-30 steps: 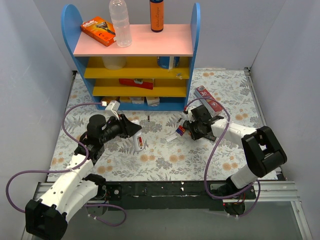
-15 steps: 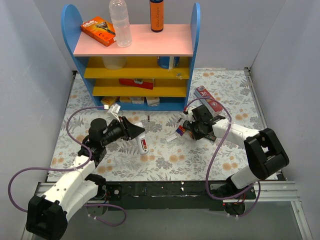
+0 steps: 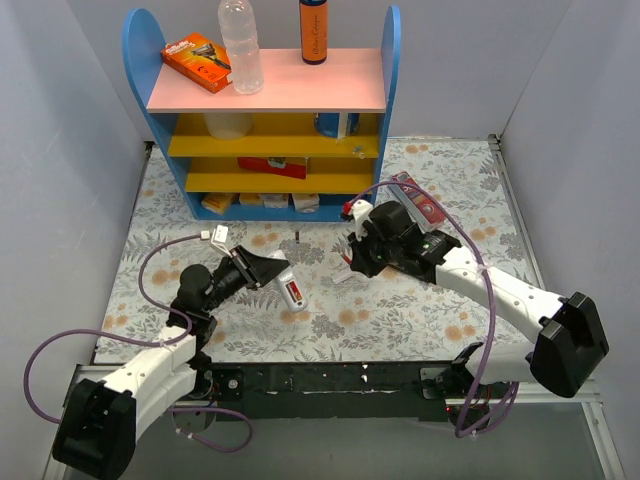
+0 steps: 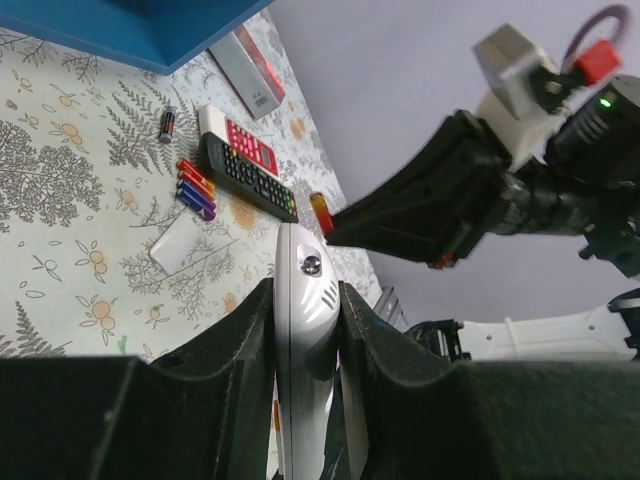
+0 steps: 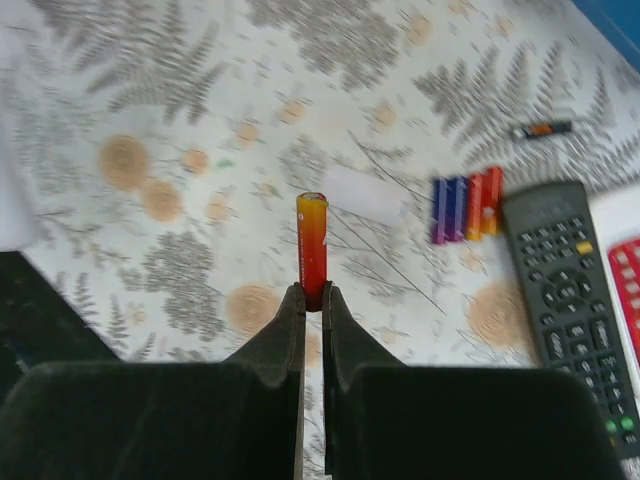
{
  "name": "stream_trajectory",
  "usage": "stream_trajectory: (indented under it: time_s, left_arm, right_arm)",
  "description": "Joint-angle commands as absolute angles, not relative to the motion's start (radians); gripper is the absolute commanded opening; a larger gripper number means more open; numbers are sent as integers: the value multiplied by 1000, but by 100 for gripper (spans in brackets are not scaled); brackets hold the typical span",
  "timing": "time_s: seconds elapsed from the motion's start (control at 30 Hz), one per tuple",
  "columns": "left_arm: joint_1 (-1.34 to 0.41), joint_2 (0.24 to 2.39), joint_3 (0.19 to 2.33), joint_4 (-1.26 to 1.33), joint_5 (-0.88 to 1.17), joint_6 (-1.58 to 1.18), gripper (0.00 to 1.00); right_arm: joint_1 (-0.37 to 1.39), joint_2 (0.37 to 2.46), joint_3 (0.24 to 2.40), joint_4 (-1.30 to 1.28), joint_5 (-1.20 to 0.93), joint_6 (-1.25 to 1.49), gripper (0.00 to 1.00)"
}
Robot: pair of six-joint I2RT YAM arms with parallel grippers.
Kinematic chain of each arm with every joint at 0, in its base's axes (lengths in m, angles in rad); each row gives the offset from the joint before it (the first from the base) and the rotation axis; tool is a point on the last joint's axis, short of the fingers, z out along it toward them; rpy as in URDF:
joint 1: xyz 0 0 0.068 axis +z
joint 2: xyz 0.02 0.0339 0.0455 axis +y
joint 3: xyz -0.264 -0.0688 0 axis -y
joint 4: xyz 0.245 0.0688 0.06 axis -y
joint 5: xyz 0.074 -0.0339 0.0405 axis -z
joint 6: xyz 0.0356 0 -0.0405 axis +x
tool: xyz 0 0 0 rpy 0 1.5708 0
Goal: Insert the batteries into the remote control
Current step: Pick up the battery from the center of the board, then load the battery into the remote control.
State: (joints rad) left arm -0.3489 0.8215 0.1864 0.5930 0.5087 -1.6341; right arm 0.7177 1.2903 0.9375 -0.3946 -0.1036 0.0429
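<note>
My left gripper (image 3: 274,272) is shut on a white-silver remote control (image 3: 291,291) and holds it above the mat; the left wrist view shows the remote (image 4: 303,300) edge-on between the jaws. My right gripper (image 5: 311,298) is shut on the lower end of a red-orange battery (image 5: 311,248), lifted above the mat. In the top view the right gripper (image 3: 352,255) is just right of the remote. This battery's tip (image 4: 320,208) shows beside the remote's nose. Several more batteries (image 5: 465,207), red-orange and dark blue, lie in a row on the mat (image 4: 195,188).
A white battery cover (image 5: 365,193) lies near the row. A black remote (image 5: 565,300) and a red keypad (image 4: 250,145) lie beside it, with one dark cell (image 5: 540,128) apart. A long red-and-white box (image 3: 420,200) lies behind. The blue shelf (image 3: 265,110) stands at the back.
My right gripper has risen from the battery row with a red-orange battery and moved left toward the remote. My left gripper has held the remote nearly in place.
</note>
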Motion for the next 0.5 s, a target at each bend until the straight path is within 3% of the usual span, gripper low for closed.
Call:
stream_trajectory:
  time_s: [0.0, 0.47]
  left_arm:
    - [-351, 837, 118, 839, 425, -1784, 0]
    - [-350, 871, 3, 897, 246, -1928, 0]
  right_arm:
    - [847, 1304, 1096, -448, -100, 94, 1]
    - [1086, 1571, 1471, -692, -5, 83, 1]
